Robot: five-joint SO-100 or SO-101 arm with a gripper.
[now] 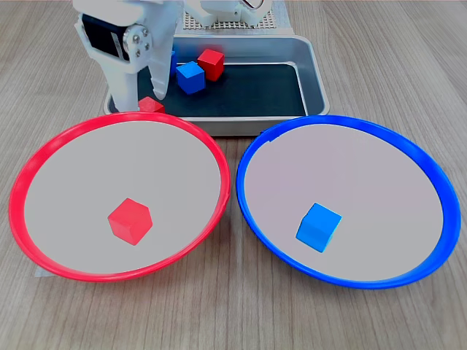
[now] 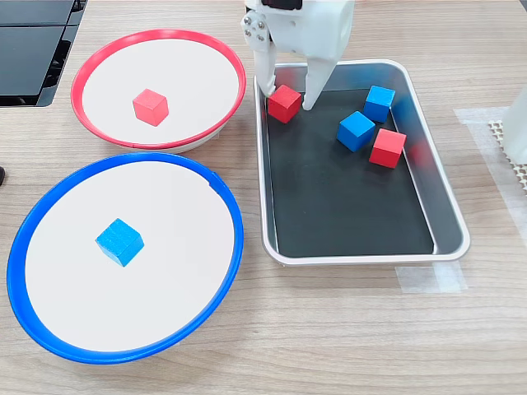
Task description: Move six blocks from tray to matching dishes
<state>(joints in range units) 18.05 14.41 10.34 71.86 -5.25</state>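
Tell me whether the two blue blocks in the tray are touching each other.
Touching. In the second exterior view, no tray floor shows between the two blue blocks.

A wooden table bears clear tape and a black device.

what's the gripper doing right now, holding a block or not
Gripper: open, its fingers either side of a red block in the corner of the tray; not clamped on it yet, block sitting on the tray floor.
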